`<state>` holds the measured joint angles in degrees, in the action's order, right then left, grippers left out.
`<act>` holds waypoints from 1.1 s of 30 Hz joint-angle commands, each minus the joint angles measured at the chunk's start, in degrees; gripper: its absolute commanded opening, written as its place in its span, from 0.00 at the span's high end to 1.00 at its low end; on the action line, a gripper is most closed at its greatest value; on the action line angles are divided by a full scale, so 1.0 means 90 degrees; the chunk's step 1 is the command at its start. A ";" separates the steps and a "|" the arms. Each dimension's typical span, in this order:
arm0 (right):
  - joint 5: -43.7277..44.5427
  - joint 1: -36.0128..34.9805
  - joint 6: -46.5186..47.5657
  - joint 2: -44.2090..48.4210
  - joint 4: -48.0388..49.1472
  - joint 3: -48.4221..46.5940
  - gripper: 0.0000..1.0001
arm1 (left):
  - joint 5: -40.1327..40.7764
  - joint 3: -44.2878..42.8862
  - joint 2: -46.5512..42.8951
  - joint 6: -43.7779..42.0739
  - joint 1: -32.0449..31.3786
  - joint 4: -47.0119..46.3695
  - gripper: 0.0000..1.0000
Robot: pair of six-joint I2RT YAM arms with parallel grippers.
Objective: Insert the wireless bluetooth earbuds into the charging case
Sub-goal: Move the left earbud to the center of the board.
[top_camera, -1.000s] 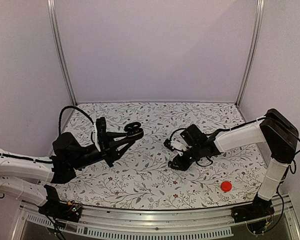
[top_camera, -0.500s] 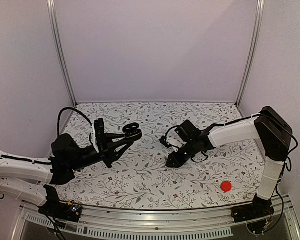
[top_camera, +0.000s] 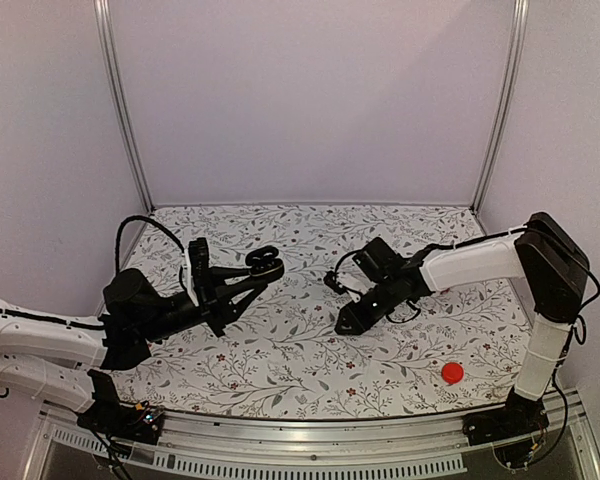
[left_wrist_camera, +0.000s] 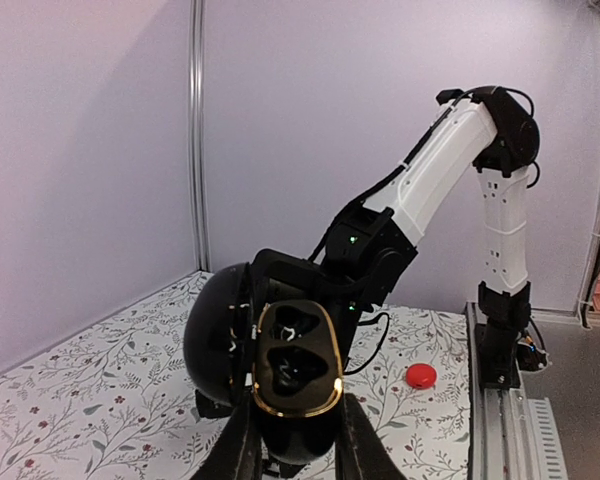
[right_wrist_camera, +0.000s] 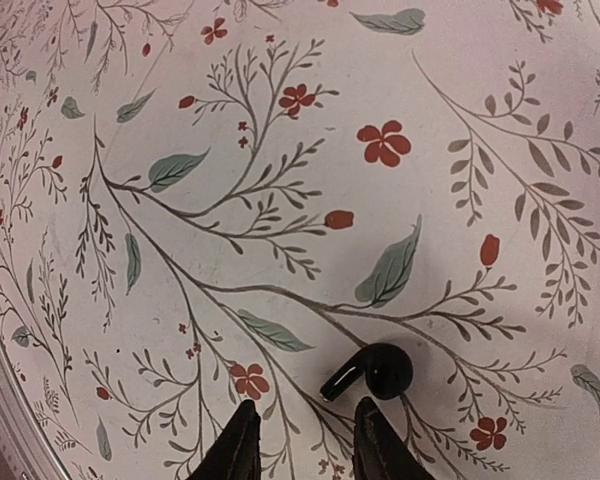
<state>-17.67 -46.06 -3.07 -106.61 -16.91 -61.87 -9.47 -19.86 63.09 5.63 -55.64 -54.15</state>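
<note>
Nearest the bases, the right gripper points down at the flowered table, its jaws parted and empty just short of a black earbud lying there, placed, I judge, to straddle and pinch it. Farther back, the left gripper is clenched on the charging case, held off the table with its lid swung open, presumably so the earbud can go in.

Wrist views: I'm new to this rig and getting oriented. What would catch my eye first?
The open black charging case, gold-rimmed, is clamped in the left gripper and raised in the air. A lone black earbud lies on the floral tablecloth just ahead of the open right gripper.
</note>
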 commanded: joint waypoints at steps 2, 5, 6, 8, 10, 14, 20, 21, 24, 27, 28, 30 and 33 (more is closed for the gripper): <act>0.0202 0.0246 -0.0277 0.0229 -0.0526 -0.0264 0.68 | 0.0051 0.0038 -0.0059 -0.0028 0.0106 -0.0147 0.83; 0.0296 0.0245 -0.0407 0.0289 -0.0833 -0.0342 0.68 | 0.0074 0.0048 -0.0127 -0.0034 0.0111 -0.0097 0.83; 0.0318 0.0245 -0.0446 0.0299 -0.0901 -0.0343 0.68 | 0.0085 0.0055 -0.0153 -0.0035 0.0115 -0.0083 0.83; 0.0314 0.0245 -0.0476 0.0288 -0.0994 -0.0396 0.67 | 0.0094 0.0067 -0.0181 -0.0032 0.0116 -0.0080 0.82; 0.0282 0.0254 -0.0474 0.0176 -0.1157 -0.0625 0.67 | 0.0093 0.0068 -0.0198 -0.0036 0.0113 -0.0069 0.82; 0.0209 0.0255 -0.0414 -0.0104 -0.1466 -0.1010 0.67 | 0.0097 0.0091 -0.0227 -0.0025 0.0115 -0.0091 0.83; 0.0212 0.0246 -0.0326 -0.0437 -0.1868 -0.1450 0.67 | 0.0135 0.0199 -0.0308 -0.0024 0.0126 -0.0147 0.82; 0.0214 0.0254 -0.0309 -0.0503 -0.1927 -0.1505 0.67 | 0.0135 0.0204 -0.0321 -0.0019 0.0121 -0.0148 0.82; 0.0268 0.0253 -0.0289 -0.0625 -0.2057 -0.1650 0.67 | 0.0097 0.0228 -0.0344 0.0010 0.0127 -0.0142 0.83; 0.0256 0.0251 -0.0261 -0.0734 -0.2133 -0.1723 0.67 | 0.0121 0.0253 -0.0369 -0.0015 0.0118 -0.0150 0.83; 0.0241 0.0251 -0.0255 -0.0779 -0.2140 -0.1739 0.67 | 0.0131 0.0253 -0.0362 -0.0025 0.0122 -0.0156 0.83; 0.0211 0.0253 -0.0230 -0.0878 -0.2167 -0.1788 0.67 | 0.0114 0.0253 -0.0360 -0.0024 0.0127 -0.0172 0.83; 0.0158 0.0250 -0.0189 -0.1011 -0.2165 -0.1849 0.68 | 0.0112 0.0272 -0.0355 -0.0025 0.0135 -0.0210 0.83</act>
<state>-15.59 -43.90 -5.87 -113.45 -35.33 -76.60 -8.51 -17.93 60.53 5.61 -55.31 -54.17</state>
